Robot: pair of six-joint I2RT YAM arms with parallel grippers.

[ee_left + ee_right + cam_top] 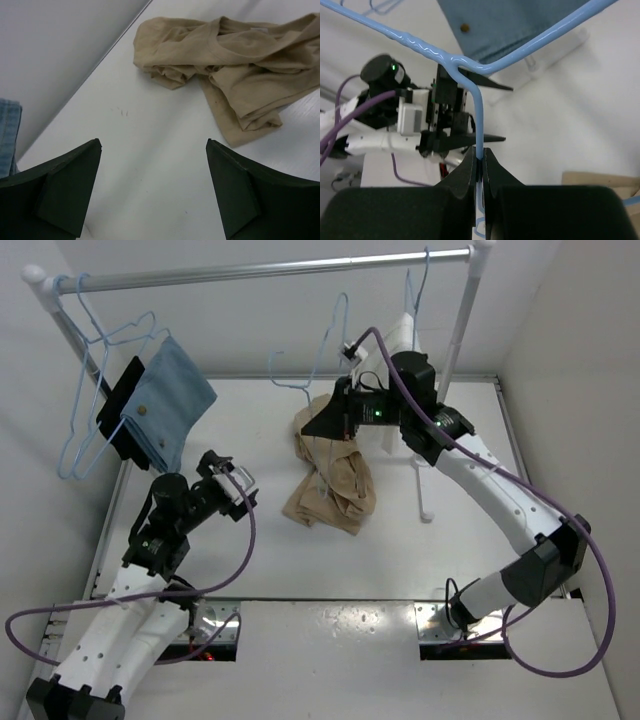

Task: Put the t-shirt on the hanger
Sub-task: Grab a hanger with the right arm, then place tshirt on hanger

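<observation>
The tan t-shirt [330, 480] lies crumpled on the white table, in the middle. It fills the upper right of the left wrist view [235, 60]. My right gripper [322, 420] hovers over the shirt's far end, shut on the neck of the light-blue wire hanger [330, 335]. In the right wrist view the jaws [480, 162] pinch the hanger wire [480, 115] just below where its arms fork. My left gripper [238, 485] is open and empty, well above the table left of the shirt [154, 143].
A metal rack bar [270, 270] spans the back. Blue cloth [170, 400] hangs on hangers at its left with bare hangers [100, 340] beside it. White cloth [405, 335] hangs on the right. The rack's white foot [425, 505] stands right of the shirt.
</observation>
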